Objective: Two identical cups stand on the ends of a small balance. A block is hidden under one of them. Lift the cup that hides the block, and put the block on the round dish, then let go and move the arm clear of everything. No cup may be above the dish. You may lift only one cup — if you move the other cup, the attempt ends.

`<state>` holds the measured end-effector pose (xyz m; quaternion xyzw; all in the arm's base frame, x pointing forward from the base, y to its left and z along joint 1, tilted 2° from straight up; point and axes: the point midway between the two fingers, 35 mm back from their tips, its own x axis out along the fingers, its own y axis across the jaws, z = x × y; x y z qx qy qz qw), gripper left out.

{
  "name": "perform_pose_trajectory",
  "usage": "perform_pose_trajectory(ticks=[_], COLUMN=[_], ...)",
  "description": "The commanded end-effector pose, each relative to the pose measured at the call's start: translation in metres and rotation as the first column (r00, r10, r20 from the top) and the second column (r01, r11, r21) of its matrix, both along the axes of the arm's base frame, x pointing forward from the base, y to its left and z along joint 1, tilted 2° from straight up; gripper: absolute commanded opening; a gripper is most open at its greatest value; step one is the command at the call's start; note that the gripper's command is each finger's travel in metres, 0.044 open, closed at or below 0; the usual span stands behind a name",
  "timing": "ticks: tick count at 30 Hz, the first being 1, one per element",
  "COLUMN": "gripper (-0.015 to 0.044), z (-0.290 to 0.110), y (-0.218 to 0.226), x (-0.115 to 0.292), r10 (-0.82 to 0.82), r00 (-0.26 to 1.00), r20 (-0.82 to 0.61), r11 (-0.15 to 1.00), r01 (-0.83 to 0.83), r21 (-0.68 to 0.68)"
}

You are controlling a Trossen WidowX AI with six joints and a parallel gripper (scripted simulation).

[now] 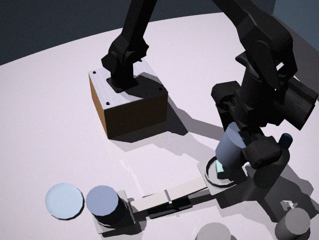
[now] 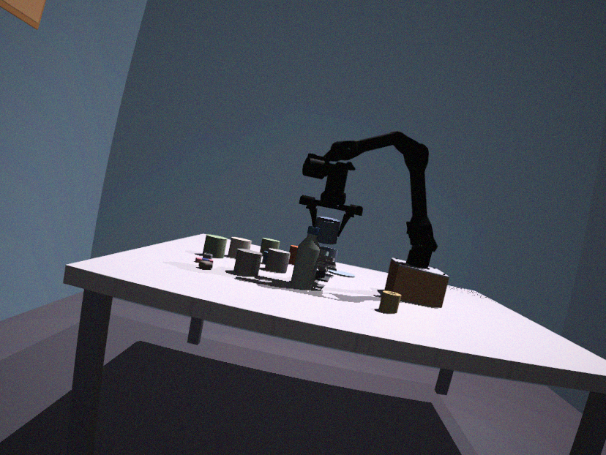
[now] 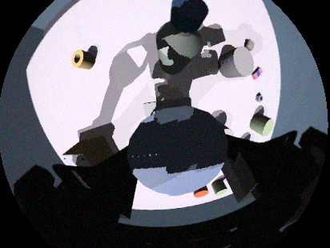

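Note:
My gripper (image 1: 239,143) (image 2: 327,226) is shut on a blue-grey cup (image 1: 228,152) (image 2: 327,231) (image 3: 178,150) and holds it upright a little above the right pan (image 1: 217,190) of the balance. A small teal block (image 1: 219,166) shows on that pan, partly under the raised cup's rim. The second cup (image 1: 103,202) stands upright on the left pan. The balance beam (image 1: 185,188) tilts with its right end up. The round pale-blue dish (image 1: 64,200) (image 2: 341,272) lies flat just left of the second cup. In the wrist view the held cup hides the block.
A dark bottle (image 1: 273,168) (image 2: 304,259) (image 3: 181,50) with a blue cap stands right beside the gripper. Grey cylinders (image 1: 294,223) (image 1: 214,232) stand at the front right. The arm's wooden base box (image 1: 128,103) is behind. A yellow spool (image 2: 389,301) (image 3: 81,58) lies apart.

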<state>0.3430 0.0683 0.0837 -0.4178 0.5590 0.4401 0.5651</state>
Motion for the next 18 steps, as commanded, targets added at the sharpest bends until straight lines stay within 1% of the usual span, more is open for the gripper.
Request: perform_pose_trajectory(ticks=[1, 13, 16, 18], gripper=[0.0000, 0.0000, 0.0000, 0.0000], z=[0.012, 0.025, 0.025, 0.019], y=[0.000, -0.001, -0.001, -0.001], x=[0.001, -0.002, -0.002, -0.003], r10=[0.003, 0.003, 0.003, 0.000], r00=[1.000, 1.000, 1.000, 1.000], r20=[0.018, 0.017, 0.017, 0.003], r11=[1.000, 1.000, 1.000, 1.000], r01=[-0.003, -0.003, -0.003, 0.000], r21=[0.006, 0.006, 0.006, 0.000])
